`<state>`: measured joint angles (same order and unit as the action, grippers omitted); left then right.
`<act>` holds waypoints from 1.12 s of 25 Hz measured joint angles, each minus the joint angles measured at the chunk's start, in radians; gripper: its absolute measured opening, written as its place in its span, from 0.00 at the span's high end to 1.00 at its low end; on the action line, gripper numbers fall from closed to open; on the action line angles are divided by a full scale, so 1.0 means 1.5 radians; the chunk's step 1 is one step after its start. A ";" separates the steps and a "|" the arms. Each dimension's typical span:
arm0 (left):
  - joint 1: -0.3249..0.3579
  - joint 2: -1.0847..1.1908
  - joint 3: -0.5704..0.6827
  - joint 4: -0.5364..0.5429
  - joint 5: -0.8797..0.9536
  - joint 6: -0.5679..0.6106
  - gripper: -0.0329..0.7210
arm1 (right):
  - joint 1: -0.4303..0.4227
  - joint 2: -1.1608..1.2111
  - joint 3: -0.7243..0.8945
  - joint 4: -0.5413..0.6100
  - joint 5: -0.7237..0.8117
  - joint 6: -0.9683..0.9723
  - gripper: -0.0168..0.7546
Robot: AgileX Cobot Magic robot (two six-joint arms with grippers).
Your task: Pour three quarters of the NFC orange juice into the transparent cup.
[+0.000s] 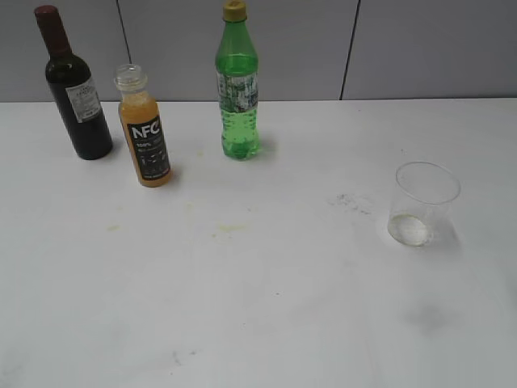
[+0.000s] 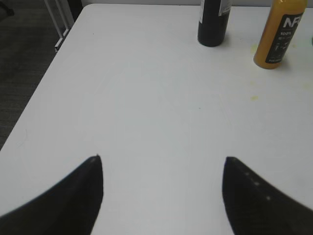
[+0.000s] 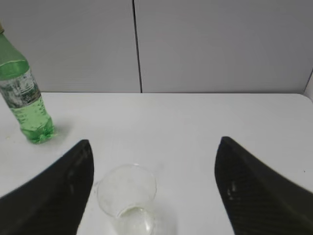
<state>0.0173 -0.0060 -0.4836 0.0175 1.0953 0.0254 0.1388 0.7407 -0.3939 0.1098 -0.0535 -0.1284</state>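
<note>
Your left end effector (image 2: 163, 169) hangs spread wide and empty over bare bench (image 2: 146, 98), so bring it forward and to the right onto the NFC orange juice (image 1: 145, 129), which stands uncapped and upright between the dark wine bottle (image 1: 74, 87) and the green soda bottle (image 1: 238, 85); close on the labelled body, not the neck, and lift it level so nothing slops. Your right end effector (image 3: 154, 159) is likewise wide and holds nothing, poised well short of the transparent cup (image 1: 422, 204), ready to steady it. The wine bottle stands close on the juice's left, leaving little slack, while the open middle of the bench offers a free path to the cup, well apart on the right.
</note>
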 joint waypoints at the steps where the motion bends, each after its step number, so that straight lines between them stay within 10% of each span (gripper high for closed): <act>1: 0.000 0.000 0.000 0.000 0.000 0.000 0.18 | 0.000 0.024 0.000 0.001 -0.035 -0.001 0.21; 12: 0.000 0.000 0.000 0.004 0.000 0.000 0.18 | 0.062 0.278 0.024 -0.154 -0.317 0.138 0.21; 28: 0.000 0.000 0.000 0.022 0.000 0.000 0.18 | 0.077 0.415 0.213 -0.106 -0.535 0.147 0.21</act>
<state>0.0173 -0.0060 -0.4836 0.0507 1.0953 0.0254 0.2550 1.3637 -0.0741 -0.0490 -0.8560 0.0923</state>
